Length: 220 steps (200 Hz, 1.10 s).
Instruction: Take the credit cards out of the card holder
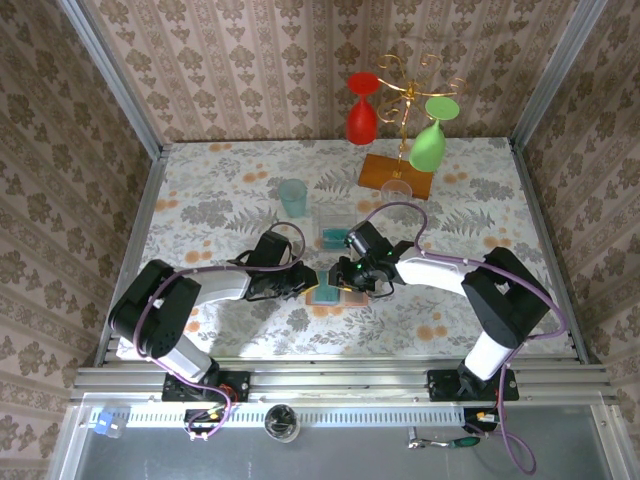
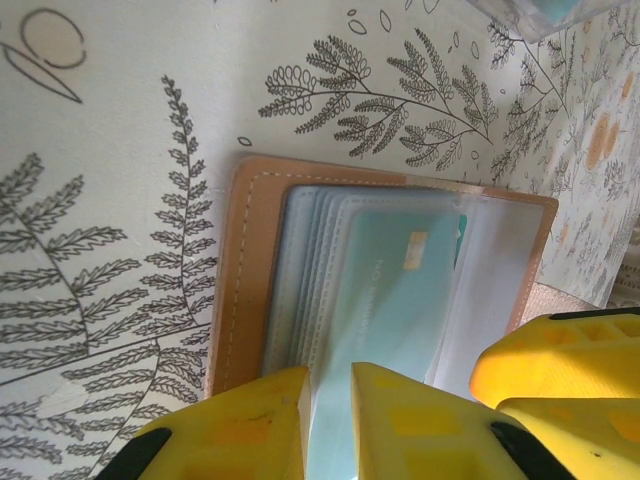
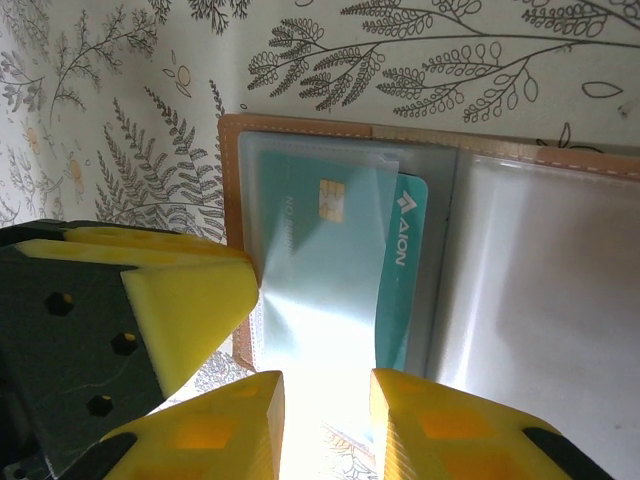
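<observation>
Straight ahead of the left gripper (image 2: 330, 390) — teal credit card (image 2: 390, 290) runs lengthwise toward it, near end between narrow jaws, grip unconfirmed.

The card holder (image 1: 328, 293) lies open on the tabletop (image 1: 220, 190) between the left fingers (image 2: 420, 425) and right fingers (image 3: 440, 430). A credit card (image 2: 390, 290) sits in its pocket, near edge between the left fingers. Beyond the fingers stand a tumbler (image 1: 292, 197), then a glass rack (image 1: 397, 172).
</observation>
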Tool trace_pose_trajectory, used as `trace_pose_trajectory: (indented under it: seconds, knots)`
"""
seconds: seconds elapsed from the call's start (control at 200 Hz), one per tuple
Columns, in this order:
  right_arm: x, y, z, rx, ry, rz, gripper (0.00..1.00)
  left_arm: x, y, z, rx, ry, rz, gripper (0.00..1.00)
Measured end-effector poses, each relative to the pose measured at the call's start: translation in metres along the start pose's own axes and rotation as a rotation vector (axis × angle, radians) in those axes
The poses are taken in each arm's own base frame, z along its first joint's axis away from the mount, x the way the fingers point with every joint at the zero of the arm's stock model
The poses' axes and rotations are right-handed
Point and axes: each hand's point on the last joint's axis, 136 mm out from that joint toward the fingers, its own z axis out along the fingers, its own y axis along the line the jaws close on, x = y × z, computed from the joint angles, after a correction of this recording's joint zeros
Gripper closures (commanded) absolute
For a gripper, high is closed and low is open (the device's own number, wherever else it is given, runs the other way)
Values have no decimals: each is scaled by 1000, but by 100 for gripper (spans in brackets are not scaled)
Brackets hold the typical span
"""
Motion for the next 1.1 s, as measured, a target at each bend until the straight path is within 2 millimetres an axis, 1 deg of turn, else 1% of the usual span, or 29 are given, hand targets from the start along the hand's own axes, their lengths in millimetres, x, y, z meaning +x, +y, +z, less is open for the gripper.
trace_pose_trajectory:
  seconds: [0.615, 0.87, 1.1]
  knots:
    - [0, -5, 10, 22, 19, -11, 71, 0, 0, 0, 0, 0, 0, 83]
    - [-1, -7, 13, 23, 22, -9, 74, 0, 0, 0, -1, 0, 0, 84]
    - [-4, 0, 14, -9, 13, -20, 77, 0, 0, 0, -1, 0, 0, 84]
